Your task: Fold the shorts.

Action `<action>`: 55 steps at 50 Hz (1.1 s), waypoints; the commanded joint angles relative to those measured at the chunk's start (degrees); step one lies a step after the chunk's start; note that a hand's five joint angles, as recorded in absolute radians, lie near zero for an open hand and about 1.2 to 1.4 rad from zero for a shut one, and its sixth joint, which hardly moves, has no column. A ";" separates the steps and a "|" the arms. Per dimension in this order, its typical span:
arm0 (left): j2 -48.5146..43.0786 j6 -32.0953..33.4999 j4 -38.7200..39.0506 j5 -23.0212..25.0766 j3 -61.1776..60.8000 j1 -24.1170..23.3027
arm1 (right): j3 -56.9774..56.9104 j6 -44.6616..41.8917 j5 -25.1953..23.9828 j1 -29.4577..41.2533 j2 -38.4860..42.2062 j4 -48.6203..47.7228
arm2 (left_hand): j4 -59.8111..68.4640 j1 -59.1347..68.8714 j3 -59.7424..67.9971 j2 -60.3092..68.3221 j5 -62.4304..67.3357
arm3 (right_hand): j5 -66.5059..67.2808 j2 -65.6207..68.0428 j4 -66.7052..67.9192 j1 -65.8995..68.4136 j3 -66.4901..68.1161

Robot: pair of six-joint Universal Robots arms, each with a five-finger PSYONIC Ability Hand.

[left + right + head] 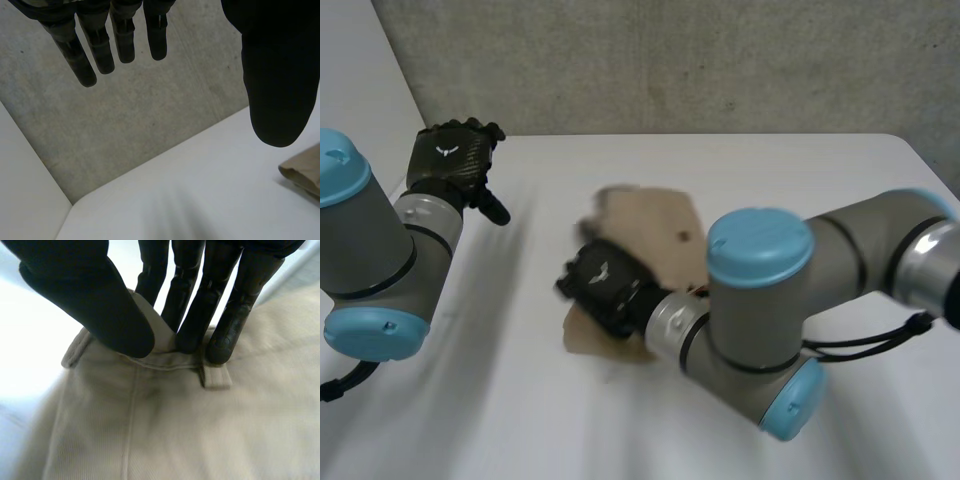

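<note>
Far left, above the back corner of the flat white table: black left hand, lifted clear of the surface. In the left wrist view, presents straight fingers spread well away from the thumb; holds nothing. Sits well apart from the soft beige twill shorts, with one beige corner just visible beyond the thumb.

Mid-table: shorts bunched and partly doubled over, not laid flat.

On the left part of the shorts: black right hand, reaching in on the grey right arm from the right side. In the right wrist view, pinches a raised fold of the waistband between thumb and near-straight fingertips, just beside a belt loop.

Handling, as a judgement:
- Treat as light and limp; expect no shape to be kept once lifted, and sagging from any single hold point.
- Expect some drag on the table rather than free sliding.
- Not fragile; firm pinching acceptable.
- Take hold at the waistband or a leg hem, where stitched, doubled layers give the thickest and least stretchy bite.
- Avoid grasping mid-panel, where a single layer tends to pull up alone.
- Prefer two hold points, one per waistband corner, to keep the edge straight.
</note>
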 commanded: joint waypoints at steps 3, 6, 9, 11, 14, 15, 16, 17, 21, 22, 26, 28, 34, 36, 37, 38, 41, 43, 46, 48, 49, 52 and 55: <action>-0.83 -0.11 -0.10 -0.34 4.19 -0.88 | -1.40 5.21 0.41 -0.60 -5.03 -1.66 | -0.95 -1.65 -1.07 -0.73 -0.36 | -53.92 -53.64 -54.62 -43.51 -53.81; -1.88 -0.11 -0.27 -0.34 5.69 -2.19 | -1.40 13.89 7.00 -4.54 -8.11 -4.12 | -0.96 -1.66 -1.07 -0.74 -0.37 | -53.92 -53.64 -54.62 -43.51 -53.81; -3.90 -0.37 -0.80 -0.43 7.89 -5.53 | -1.84 20.16 10.89 -7.20 -8.92 -4.66 | -0.79 -1.49 -0.90 -0.57 -0.20 | -53.92 -53.64 -54.62 -43.51 -53.81; -5.39 -0.37 -1.85 -0.61 8.59 -8.42 | -2.10 23.51 12.04 -8.69 -8.22 -3.61 | -0.79 -1.49 -0.90 -0.57 -0.20 | -53.92 -53.64 -54.62 -43.51 -53.81; -6.97 -0.55 -3.61 -0.78 8.60 -11.07 | -3.33 23.43 12.39 -9.66 -4.55 -0.98 | -0.79 -1.49 -0.90 -0.57 -0.20 | -53.92 -53.64 -54.62 -43.51 -53.81; -8.02 -0.63 -4.83 -0.87 8.42 -12.73 | -3.86 23.43 12.48 -9.75 -3.48 -0.27 | -0.79 -1.49 -0.90 -0.57 -0.20 | -53.92 -53.64 -54.62 -43.51 -53.81; -8.64 -0.72 -5.45 -1.05 8.33 -13.44 | -4.30 23.43 12.57 -9.84 -2.34 0.43 | -0.79 -1.49 -0.90 -0.57 -0.20 | -53.92 -53.64 -54.62 -43.51 -53.81; -9.35 -0.81 -5.98 -1.31 8.33 -14.23 | -4.82 23.43 12.57 -9.93 -1.28 1.22 | -0.62 -1.32 -0.74 -0.40 -0.03 | -53.92 -53.64 -54.62 -43.51 -53.81; -12.60 -1.07 -7.39 -5.17 8.33 -16.61 | -6.41 23.95 12.57 -10.37 2.15 3.51 | -0.62 -1.32 -0.73 -0.40 -0.03 | -53.92 -53.64 -54.62 -43.51 -53.81; -13.04 -0.90 -7.57 -6.40 8.33 -16.79 | -6.93 24.04 12.66 -10.98 3.29 3.95 | -0.62 -1.32 -0.73 -0.40 -0.03 | -53.92 -53.64 -54.62 -43.51 -53.81; -16.20 -0.20 -8.10 -12.98 8.77 -16.97 | -8.16 23.69 12.75 -11.25 6.28 5.00 | -0.62 -1.32 -0.73 -0.40 -0.03 | -53.92 -53.64 -54.62 -43.51 -53.81; -17.17 0.24 -8.53 -14.23 8.86 -16.88 | -8.69 23.43 12.75 -11.42 7.51 6.32 | -0.62 -1.32 -0.73 -0.40 -0.03 | -53.92 -53.64 -54.62 -43.51 -53.81; -18.49 1.39 -12.04 -14.23 7.89 -16.44 | -12.21 22.82 14.85 -11.60 11.99 12.38 | -0.95 -1.65 -1.07 -0.73 -0.37 | -53.92 -53.64 -54.62 -43.51 -53.81; -18.93 1.39 -12.49 -13.79 7.81 -16.44 | -12.39 21.76 15.38 -11.69 12.44 12.83 | -0.96 -1.66 -1.07 -0.74 -0.37 | -53.92 -53.64 -54.62 -43.51 -53.81; -19.11 1.39 -12.58 -13.53 7.81 -16.52 | -12.39 21.15 15.64 -11.69 12.44 12.92 | -0.96 -1.66 -1.07 -0.74 -0.37 | -53.92 -53.64 -54.62 -43.51 -53.81; -19.37 1.48 -12.67 -12.74 7.81 -16.53 | -12.30 19.75 15.82 -11.77 12.35 12.92 | -0.96 -1.66 -1.07 -0.74 -0.37 | -53.92 -53.64 -54.62 -43.51 -53.81; -19.37 1.48 -12.75 -11.16 7.89 -16.53 | -12.04 18.07 16.00 -11.69 11.65 13.09 | -0.96 -1.66 -1.07 -0.74 -0.37 | -53.92 -53.64 -54.62 -43.51 -53.81; -18.67 1.39 -12.76 -9.58 8.07 -16.61 | -11.51 17.45 15.91 -11.69 9.64 13.09 | -0.79 -1.49 -0.90 -0.57 -0.20 | -53.92 -53.64 -54.62 -43.51 -53.81; -16.05 1.39 -12.93 -8.17 8.77 -16.61 | -9.94 17.80 15.56 -11.77 4.47 12.57 | -0.79 -1.49 -0.90 -0.57 -0.20 | -53.92 -53.64 -54.62 -43.51 -53.81; -12.71 1.39 -13.02 -7.47 8.86 -16.44 | -9.40 17.80 15.73 -11.77 1.64 11.87 | -0.79 -1.49 -0.90 -0.57 -0.20 | -53.92 -53.64 -54.62 -43.51 -53.81; -10.78 1.39 -13.02 -7.11 8.86 -16.26 | -8.53 17.98 16.34 -12.04 -1.15 10.30 | -0.95 -1.65 -1.07 -0.73 -0.37 | -53.92 -53.64 -54.62 -43.51 -53.81; -3.66 1.21 -12.76 -5.71 9.21 -14.86 | -7.21 18.50 18.71 -13.09 -6.09 7.21 | -1.12 -1.82 -1.24 -0.90 -0.54 | -53.92 -53.64 -54.62 -43.51 -53.81; 3.02 0.86 -12.75 -4.13 10.35 -11.79 | -5.01 19.73 23.90 -14.50 -13.03 3.43 | -1.12 -1.82 -1.24 -0.90 -0.54 | -53.92 -53.64 -54.62 -43.51 -53.81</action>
